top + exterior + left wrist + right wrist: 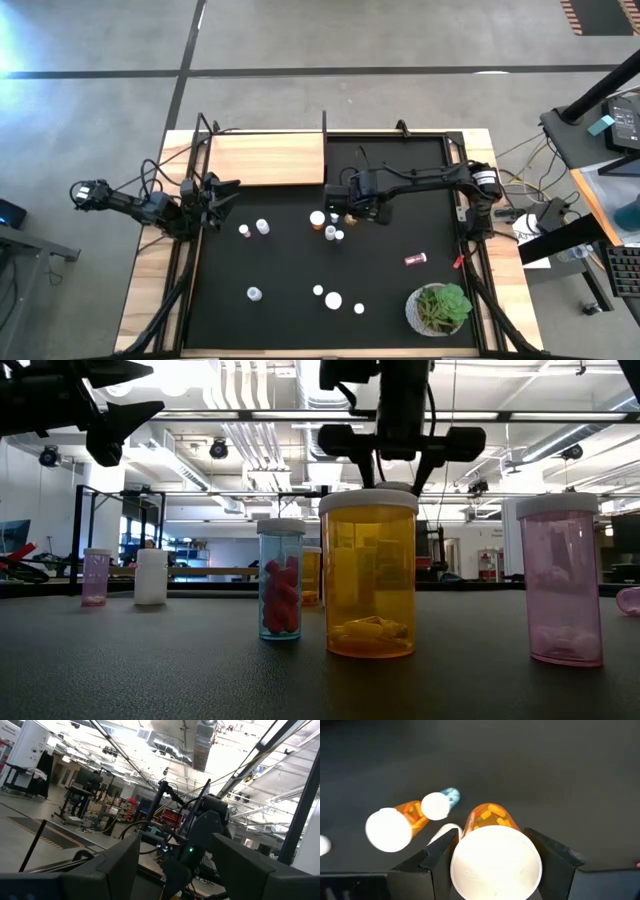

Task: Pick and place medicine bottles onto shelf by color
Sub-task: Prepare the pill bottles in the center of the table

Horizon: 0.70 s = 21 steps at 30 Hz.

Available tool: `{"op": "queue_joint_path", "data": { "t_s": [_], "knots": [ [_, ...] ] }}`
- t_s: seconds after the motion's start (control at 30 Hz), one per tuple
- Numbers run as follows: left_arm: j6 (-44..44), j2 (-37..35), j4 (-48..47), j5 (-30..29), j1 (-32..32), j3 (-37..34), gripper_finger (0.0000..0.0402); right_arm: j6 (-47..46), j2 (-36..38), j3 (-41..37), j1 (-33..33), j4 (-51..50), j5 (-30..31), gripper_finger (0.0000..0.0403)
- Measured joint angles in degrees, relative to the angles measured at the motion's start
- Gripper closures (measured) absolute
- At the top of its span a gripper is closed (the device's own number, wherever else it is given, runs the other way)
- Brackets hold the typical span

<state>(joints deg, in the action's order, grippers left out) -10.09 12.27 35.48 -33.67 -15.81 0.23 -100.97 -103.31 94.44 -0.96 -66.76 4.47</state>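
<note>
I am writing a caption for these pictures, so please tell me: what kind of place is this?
Probably a robotics lab or workshop in an industrial hall. Bare silver ventilation ducts run under the high ceiling, the grey concrete floor has dark lines, and black metal equipment racks stand behind the table.

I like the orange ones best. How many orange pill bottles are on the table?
3 orange bottles for sure: one standing right under the right pincer, another just beside it on the black mat, and one more near the front edge of the mat. More may be hidden.
</note>
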Motion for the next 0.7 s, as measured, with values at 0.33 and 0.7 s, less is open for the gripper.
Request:
{"op": "queue_joint_path", "data": {
  "t_s": [0.33,0.7],
  "knots": [
    [0.0,0.1,0.0,0.0,0.0,0.0,0.0173,6.0,0.0,6.2,1.5,-2.0,0.1,0.0193],
    [0.0,0.1,0.0,0.0,0.0,0.0,0.0173,17.2,-4.1,11.8,3.8,-2.2,0.9,0.0193]
  ]
}}
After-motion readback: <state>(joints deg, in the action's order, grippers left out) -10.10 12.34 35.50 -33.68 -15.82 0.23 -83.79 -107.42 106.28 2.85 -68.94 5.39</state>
